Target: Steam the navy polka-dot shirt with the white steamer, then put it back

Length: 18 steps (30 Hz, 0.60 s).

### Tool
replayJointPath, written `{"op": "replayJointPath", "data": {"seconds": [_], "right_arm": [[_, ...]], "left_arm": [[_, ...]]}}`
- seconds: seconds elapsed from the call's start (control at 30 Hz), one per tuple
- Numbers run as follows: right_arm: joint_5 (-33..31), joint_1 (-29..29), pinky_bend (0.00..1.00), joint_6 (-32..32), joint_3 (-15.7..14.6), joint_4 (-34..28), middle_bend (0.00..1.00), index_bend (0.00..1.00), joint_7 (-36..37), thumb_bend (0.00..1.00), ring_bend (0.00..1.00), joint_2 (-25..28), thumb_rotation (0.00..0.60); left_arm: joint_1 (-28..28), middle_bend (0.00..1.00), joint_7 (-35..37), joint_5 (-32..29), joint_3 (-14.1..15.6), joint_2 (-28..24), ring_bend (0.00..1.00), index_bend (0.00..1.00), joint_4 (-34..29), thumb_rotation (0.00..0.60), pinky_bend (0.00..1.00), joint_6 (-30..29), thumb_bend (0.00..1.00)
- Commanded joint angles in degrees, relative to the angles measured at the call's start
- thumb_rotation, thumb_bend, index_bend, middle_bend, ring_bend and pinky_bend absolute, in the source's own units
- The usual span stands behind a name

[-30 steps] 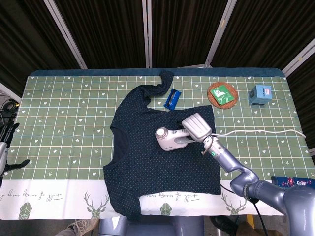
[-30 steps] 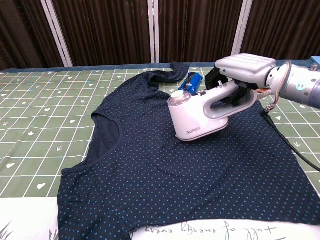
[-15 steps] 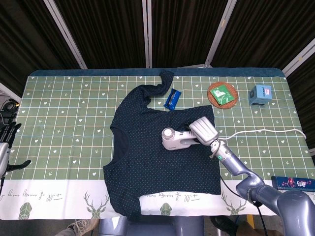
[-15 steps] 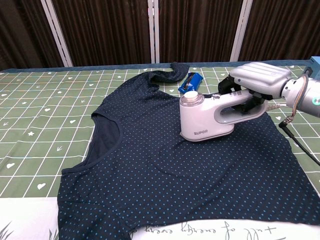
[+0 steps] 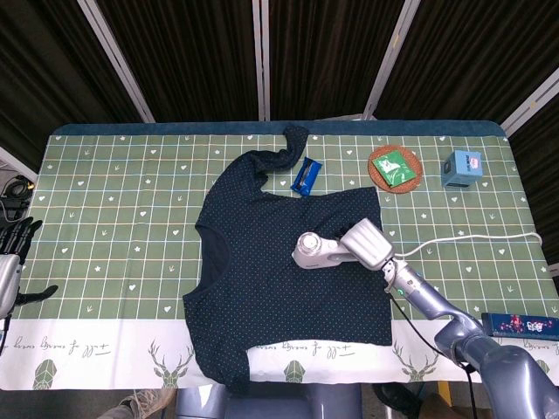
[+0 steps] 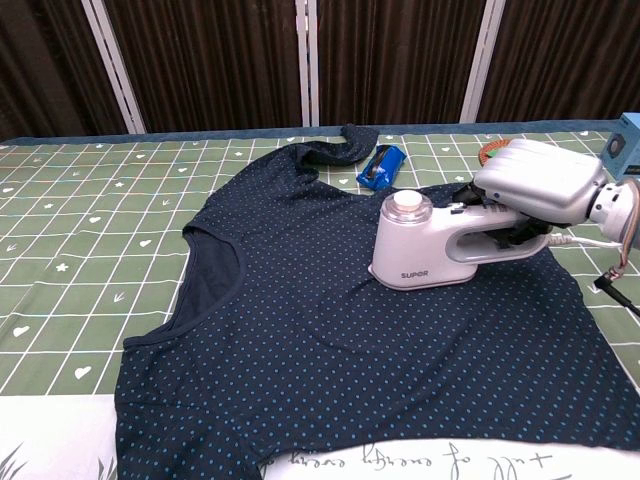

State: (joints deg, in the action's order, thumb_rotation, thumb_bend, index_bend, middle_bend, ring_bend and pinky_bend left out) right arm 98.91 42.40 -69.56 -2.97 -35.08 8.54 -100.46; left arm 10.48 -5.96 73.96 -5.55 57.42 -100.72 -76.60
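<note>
The navy polka-dot shirt (image 5: 279, 262) (image 6: 330, 330) lies spread flat on the green checked tablecloth, one sleeve reaching toward the far edge. The white steamer (image 5: 317, 250) (image 6: 428, 256) stands on the shirt's right half, its round cap facing up. My right hand (image 5: 367, 244) (image 6: 540, 185) grips the steamer's handle from the right. Its white cord (image 5: 463, 239) trails off to the right. My left hand (image 5: 10, 262) hangs at the table's left edge, away from the shirt, fingers apart and holding nothing.
A blue packet (image 5: 306, 175) (image 6: 381, 166) lies just beyond the shirt. A round woven coaster with a green card (image 5: 395, 168) and a light blue box (image 5: 461, 168) sit at the far right. A dark flat box (image 5: 522, 325) lies at the near right edge.
My right hand has drawn the steamer to the right and toward the near edge across the shirt, lowering it onto the fabric. The left hand has hardly moved.
</note>
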Motion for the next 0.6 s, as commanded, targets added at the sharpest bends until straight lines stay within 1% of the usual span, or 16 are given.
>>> {"op": "replayJointPath", "data": {"seconds": [0.03,0.17,0.37,0.6], "right_arm": [[0.41,-0.27,0.91,0.53,-1.18,-1.44,0.71,0.76,3.77,0.76,0.69,1.19,0.600],[1.48,-0.53,0.91,-1.38,-2.02,-1.52,0.71,0.76,5.63,0.75,0.69,1.64,0.600],[2.53,-0.60,0.91,-2.63,-2.81,-1.69,0.71,0.76,6.36,0.75,0.69,1.72,0.600],[4.88,-0.51,0.91,-5.51,-4.31,-3.54,0.71,0.76,7.28,0.75,0.69,2.25,0.600]], "left_arm": [[0.03,0.00,-0.02,0.06,0.03,0.03,0.00,0.00,-0.02,0.600,0.00,0.03,0.00],[0.06,0.00,-0.15,0.03,0.05,0.11,0.00,0.00,-0.02,0.600,0.00,0.04,0.00],[0.11,0.00,-0.35,0.07,0.12,0.19,0.00,0.00,-0.05,0.600,0.00,0.12,0.00],[0.20,0.00,-0.58,-0.10,0.16,0.32,0.00,0.00,-0.07,0.600,0.00,0.30,0.00]]}}
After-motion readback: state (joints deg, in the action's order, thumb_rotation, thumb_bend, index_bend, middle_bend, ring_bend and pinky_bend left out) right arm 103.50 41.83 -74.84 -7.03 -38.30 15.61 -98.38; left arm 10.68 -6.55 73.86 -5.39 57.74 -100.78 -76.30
